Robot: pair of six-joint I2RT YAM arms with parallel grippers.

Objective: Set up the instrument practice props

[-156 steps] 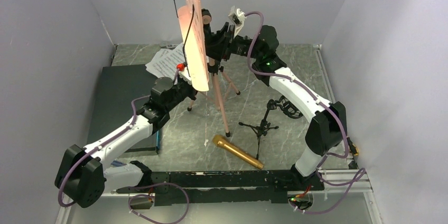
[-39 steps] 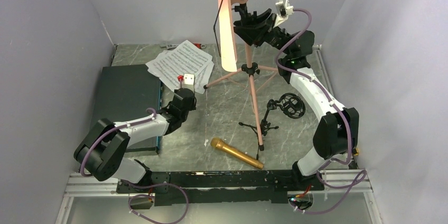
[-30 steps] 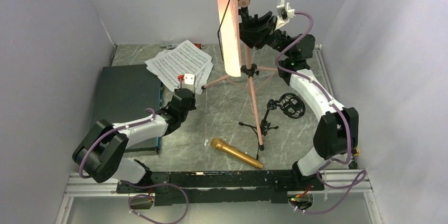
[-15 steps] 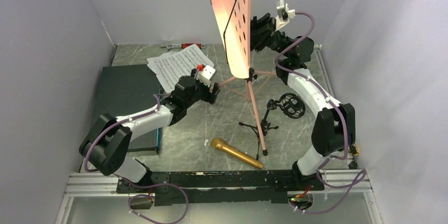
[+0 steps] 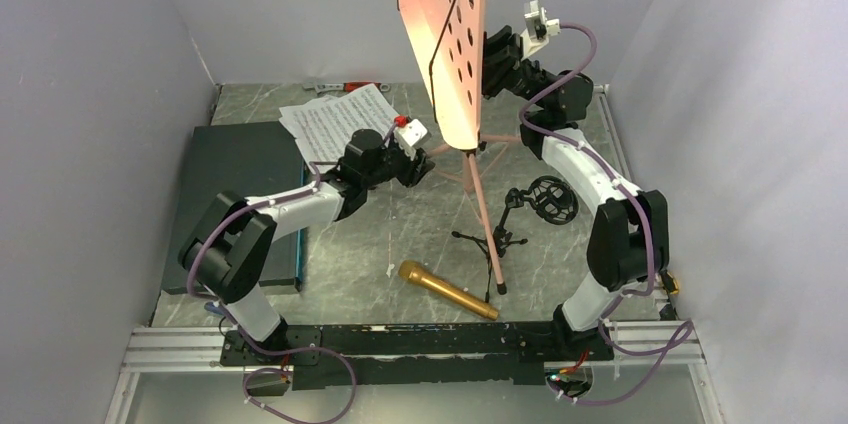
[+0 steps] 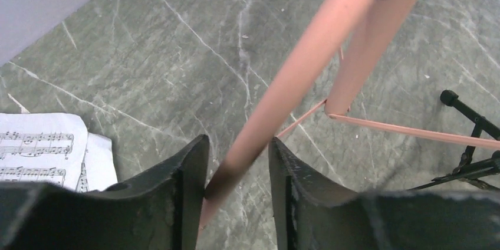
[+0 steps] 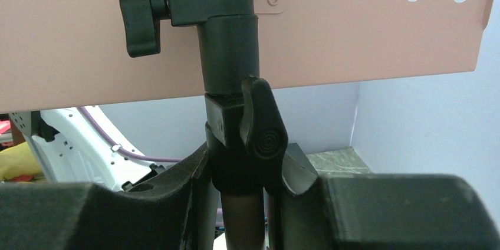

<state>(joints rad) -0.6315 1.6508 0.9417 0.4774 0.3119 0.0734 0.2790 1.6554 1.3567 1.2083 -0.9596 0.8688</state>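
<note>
The pink perforated music stand (image 5: 452, 34) is upright at the back centre, its tripod legs spread on the table. My right gripper (image 5: 492, 54) is shut on the black clamp collar (image 7: 227, 55) just below the pink desk (image 7: 354, 32). My left gripper (image 5: 418, 172) sits low at the tripod, open around one pink leg (image 6: 295, 79). The leg touches the left finger and a gap shows on the other side. The white sheet-music pages (image 5: 335, 119) lie at the back left. The gold microphone (image 5: 450, 289) lies near the front. The small black mic stand (image 5: 520, 214) is upright beside it.
A dark flat case (image 5: 235, 184) lies along the left side under my left arm. Small red and grey bits (image 5: 345, 88) rest by the back wall. Pale grey walls enclose the table on three sides. One mic stand leg (image 6: 471, 120) shows right of the tripod.
My left arm swung right from beside the sheet music to the tripod, opened, and now brackets one leg. The stand's desk turned from edge-on to show its perforated face.
</note>
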